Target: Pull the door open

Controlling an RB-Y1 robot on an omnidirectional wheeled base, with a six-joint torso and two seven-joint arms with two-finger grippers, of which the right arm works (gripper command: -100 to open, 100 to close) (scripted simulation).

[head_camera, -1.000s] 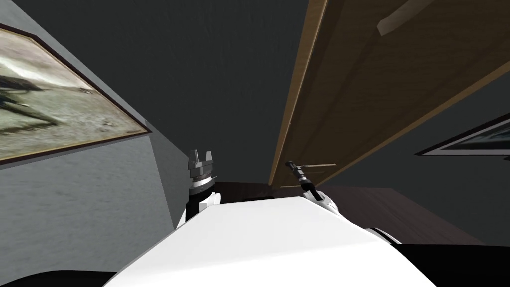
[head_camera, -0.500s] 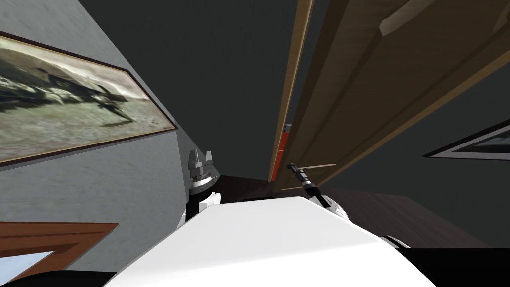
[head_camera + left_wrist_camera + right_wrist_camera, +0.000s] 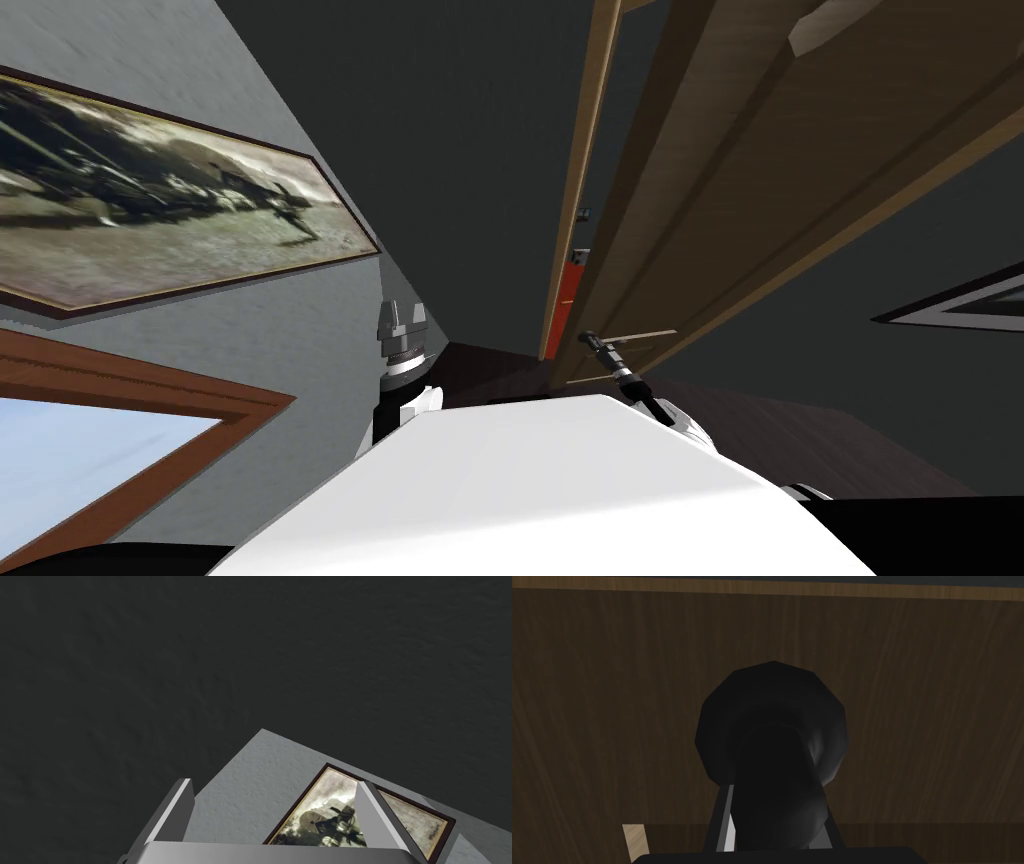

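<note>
The right gripper (image 3: 592, 341) was clenched on the dark handle (image 3: 772, 741) of the brown wood door (image 3: 760, 190). The door stood ajar, a narrow gap separating it from its frame (image 3: 580, 180). The left gripper (image 3: 274, 782) was released, pointing upward, well apart from the door.

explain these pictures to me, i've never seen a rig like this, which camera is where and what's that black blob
This is a two-armed robot in a simulated house. The wide picture looks down from a camera on its head; the other two come from cameras on its wrists, looking along each gripper. The black blob is a dark knob on a brown wooden door. The right gripper is shut on it, its fingers pressing its sides. The door stands ajar from its frame, with something red in the gap. The left gripper is open, raised near a grey wall with a framed picture.
</note>
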